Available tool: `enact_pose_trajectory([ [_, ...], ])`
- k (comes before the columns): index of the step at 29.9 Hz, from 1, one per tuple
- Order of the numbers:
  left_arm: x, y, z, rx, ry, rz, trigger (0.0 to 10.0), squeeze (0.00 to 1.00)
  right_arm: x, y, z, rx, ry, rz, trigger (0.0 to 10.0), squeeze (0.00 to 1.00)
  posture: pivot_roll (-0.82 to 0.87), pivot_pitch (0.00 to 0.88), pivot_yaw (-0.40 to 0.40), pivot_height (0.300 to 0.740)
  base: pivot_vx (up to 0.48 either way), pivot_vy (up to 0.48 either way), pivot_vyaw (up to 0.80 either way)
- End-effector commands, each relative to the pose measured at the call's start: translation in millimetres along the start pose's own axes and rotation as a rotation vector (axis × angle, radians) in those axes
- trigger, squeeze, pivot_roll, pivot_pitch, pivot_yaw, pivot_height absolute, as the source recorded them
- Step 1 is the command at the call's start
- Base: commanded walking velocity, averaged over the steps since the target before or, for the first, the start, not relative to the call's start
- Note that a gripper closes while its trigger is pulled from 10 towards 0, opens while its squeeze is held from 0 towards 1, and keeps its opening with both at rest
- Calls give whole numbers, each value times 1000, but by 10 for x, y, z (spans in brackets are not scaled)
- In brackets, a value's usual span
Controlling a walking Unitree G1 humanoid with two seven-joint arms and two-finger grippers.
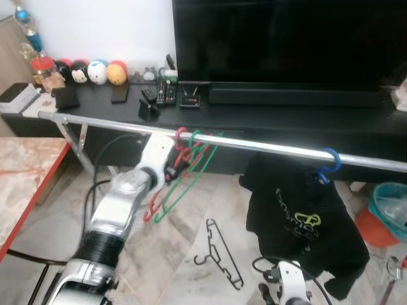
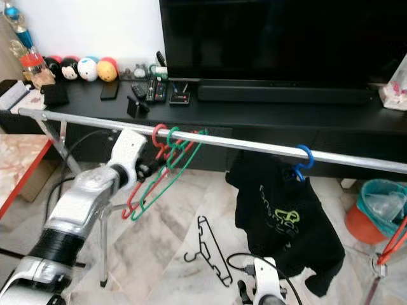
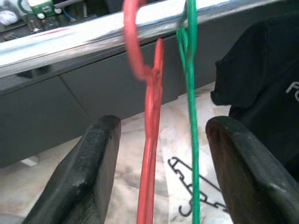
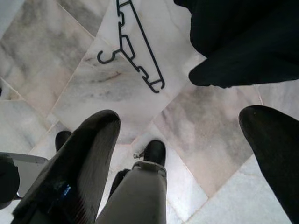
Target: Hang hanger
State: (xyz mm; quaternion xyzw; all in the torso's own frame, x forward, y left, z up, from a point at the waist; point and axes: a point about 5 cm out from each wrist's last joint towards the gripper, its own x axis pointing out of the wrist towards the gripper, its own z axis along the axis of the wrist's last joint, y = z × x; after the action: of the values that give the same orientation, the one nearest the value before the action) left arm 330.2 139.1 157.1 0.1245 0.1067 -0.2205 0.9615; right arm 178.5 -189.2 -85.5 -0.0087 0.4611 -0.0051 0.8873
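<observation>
At the metal rail (image 1: 267,147), the left gripper (image 3: 159,158) is raised just under the bar with its two black fingers (image 3: 88,172) spread wide apart. Its wrist view looks straight between them: the red hanger (image 3: 150,140) hangs in the gap, nearer one finger, touching neither, its hook curled over the rail. Just beside it the green hanger (image 3: 190,116) also falls through the gap, hooked over the same rail. The head views give what the wrist view cannot: both hangers slant down and toward the robot's left below the rail, and the silver left arm (image 1: 121,210) reaches up to them from below.

Further along the rail to the right, a blue hook (image 1: 329,162) carries a black shirt (image 1: 302,222) with a pale printed logo. Below, on the marble floor (image 2: 165,254), a black hanger (image 1: 222,254) lies flat.

The right gripper (image 4: 187,154) hangs low, fingers spread, empty; its wrist view looks down on the floor, the black hanger, a fold of the black shirt, and the robot's own leg and feet.

Behind the rail stands a dark TV cabinet (image 1: 286,117) with a large television (image 1: 286,41), remotes and a row of round toys (image 1: 89,71). A teal-lined bin (image 1: 391,213) stands at far right.
</observation>
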Motion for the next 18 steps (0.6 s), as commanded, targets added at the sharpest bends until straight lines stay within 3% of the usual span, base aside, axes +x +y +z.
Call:
enact_pose_trajectory([
  [1, -110, 21, 100, 5, -40, -16, 10000, 0, 2, 1, 7, 6, -1, 0, 10000, 0, 14, 0, 11, 736, 0, 0, 0],
  [4, -382, 13, 132, 13, -80, -61, 10000, 0, 2, -2, 9, 1, 1, 3, 10000, 0, 21, 0, 8, 736, 0, 0, 0],
  [6, -483, 7, 124, 10, -85, -69, 10000, 0, 2, -3, 10, -1, 1, 3, 10000, 0, 23, 0, 7, 736, 0, 0, 0],
  [7, -611, -4, 68, 2, -82, -84, 10000, 0, 2, -4, 11, -4, 1, 5, 10000, 0, 23, 0, 7, 736, 0, 0, 0],
  [10, -710, -13, -12, -7, -61, -84, 10000, 0, 2, -7, 12, -5, 1, 5, 10000, 0, 25, 0, 5, 736, 0, 0, 0],
  [12, -861, -67, -224, -21, 15, -118, 10000, 0, 2, -11, 14, -6, 1, 5, 10000, 0, 25, 0, 2, 736, 0, 0, 0],
  [14, -891, -81, -280, -23, 37, -124, 10000, 0, 2, -11, 15, -7, 1, 5, 10000, 0, 25, 0, 2, 736, 0, 0, 0],
  [15, -962, -99, -619, 21, 165, -106, 10000, 0, 3, -13, 18, -11, 2, 6, 10000, 0, 32, 0, -2, 736, 0, 0, 0],
  [17, -1013, -123, -900, 73, 261, -101, 10000, 0, 3, -13, 20, -13, 2, 7, 10000, 0, 32, 0, -2, 736, 0, 0, 0],
  [18, -1018, -132, -1155, 4, 323, -62, 10000, 0, 4, -8, 21, -13, 2, 8, 10000, 0, 25, 0, 0, 736, 0, 0, 0],
])
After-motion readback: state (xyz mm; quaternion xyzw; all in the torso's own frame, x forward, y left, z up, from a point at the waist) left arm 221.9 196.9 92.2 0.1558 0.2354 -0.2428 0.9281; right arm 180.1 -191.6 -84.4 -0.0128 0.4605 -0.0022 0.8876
